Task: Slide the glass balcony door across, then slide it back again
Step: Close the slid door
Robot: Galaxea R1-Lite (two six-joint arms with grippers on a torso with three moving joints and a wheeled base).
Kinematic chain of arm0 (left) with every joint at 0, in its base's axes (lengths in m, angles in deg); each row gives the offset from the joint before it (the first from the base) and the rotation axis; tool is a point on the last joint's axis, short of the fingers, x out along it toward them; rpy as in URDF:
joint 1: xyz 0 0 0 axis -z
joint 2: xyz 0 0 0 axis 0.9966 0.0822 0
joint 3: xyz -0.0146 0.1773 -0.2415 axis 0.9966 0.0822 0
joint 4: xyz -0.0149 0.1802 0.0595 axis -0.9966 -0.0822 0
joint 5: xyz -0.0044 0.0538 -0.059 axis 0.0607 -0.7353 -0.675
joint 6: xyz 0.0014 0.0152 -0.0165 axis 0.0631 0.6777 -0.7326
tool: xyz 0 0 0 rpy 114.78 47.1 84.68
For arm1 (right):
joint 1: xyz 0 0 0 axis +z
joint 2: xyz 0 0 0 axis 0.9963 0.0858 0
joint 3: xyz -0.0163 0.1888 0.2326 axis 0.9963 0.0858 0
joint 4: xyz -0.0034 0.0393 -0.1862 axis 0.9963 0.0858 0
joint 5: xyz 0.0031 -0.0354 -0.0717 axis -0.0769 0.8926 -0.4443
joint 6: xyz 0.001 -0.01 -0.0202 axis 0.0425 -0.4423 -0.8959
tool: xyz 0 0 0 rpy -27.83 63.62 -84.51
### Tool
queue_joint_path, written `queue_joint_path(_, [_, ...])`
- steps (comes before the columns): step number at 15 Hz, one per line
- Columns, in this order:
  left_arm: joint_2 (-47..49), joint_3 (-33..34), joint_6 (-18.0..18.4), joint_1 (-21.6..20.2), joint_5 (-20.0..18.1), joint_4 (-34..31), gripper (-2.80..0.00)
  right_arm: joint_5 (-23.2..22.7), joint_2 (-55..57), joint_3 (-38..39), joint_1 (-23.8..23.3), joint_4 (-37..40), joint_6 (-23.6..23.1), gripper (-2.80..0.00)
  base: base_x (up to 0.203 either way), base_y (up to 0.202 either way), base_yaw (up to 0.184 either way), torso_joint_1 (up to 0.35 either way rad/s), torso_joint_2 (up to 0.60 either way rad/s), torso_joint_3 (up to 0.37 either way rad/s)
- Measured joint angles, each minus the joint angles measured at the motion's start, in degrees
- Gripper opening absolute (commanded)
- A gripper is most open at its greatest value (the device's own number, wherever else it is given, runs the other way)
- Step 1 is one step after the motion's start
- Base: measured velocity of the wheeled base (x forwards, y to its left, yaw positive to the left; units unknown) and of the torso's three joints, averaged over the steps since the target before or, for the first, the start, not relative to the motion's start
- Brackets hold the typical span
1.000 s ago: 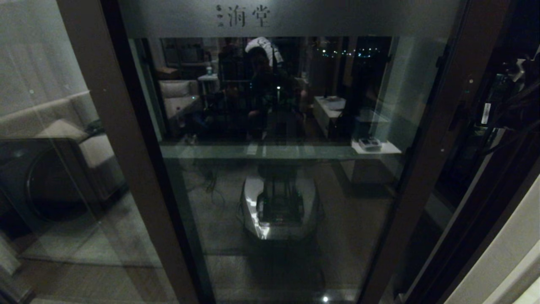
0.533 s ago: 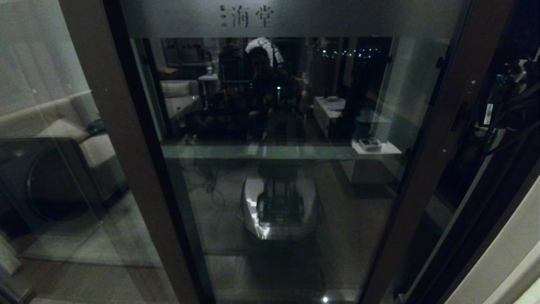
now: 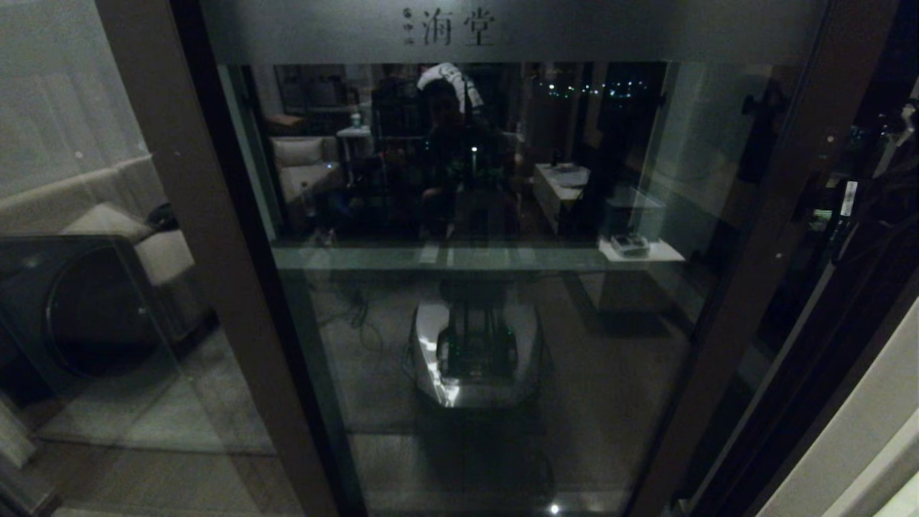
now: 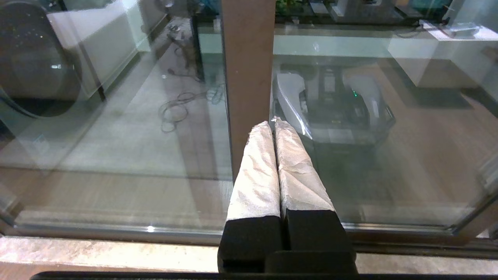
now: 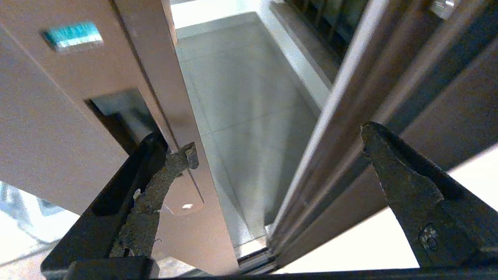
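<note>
1. hooking one finger in the slot handle [image 5: 116, 116], the right gripper [image 5: 278, 149] stands spread wide at the glass balcony door [image 3: 467, 287], which nearly fills the head view
2. left gripper [image 4: 274, 123] fingers pressed together, empty, before the brown upright

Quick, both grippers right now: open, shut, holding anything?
Left gripper: shut, holding nothing, in front of a brown upright.
Right gripper: open, one finger hooked in the recessed handle of the glass balcony door.

I am facing the glass balcony door [image 3: 495, 287] straight ahead, its handle upright [image 3: 772, 237] standing to my right. My right hand [image 5: 272, 155] is sitting at that upright's slot handle [image 5: 116, 112], one finger [image 5: 155, 186] in the recess. My left hand [image 4: 274, 124] is pointing at another upright [image 4: 247, 77].
</note>
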Motion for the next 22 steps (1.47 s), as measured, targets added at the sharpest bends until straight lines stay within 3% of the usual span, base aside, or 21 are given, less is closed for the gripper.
queue_joint_path(22, [0.00,0.00,0.01,0.00,0.02,0.00,-2.80,-0.51,4.52,-5.46,-5.19,-0.09,0.04,0.00,0.000,0.000,0.000,0.000,0.00,0.000])
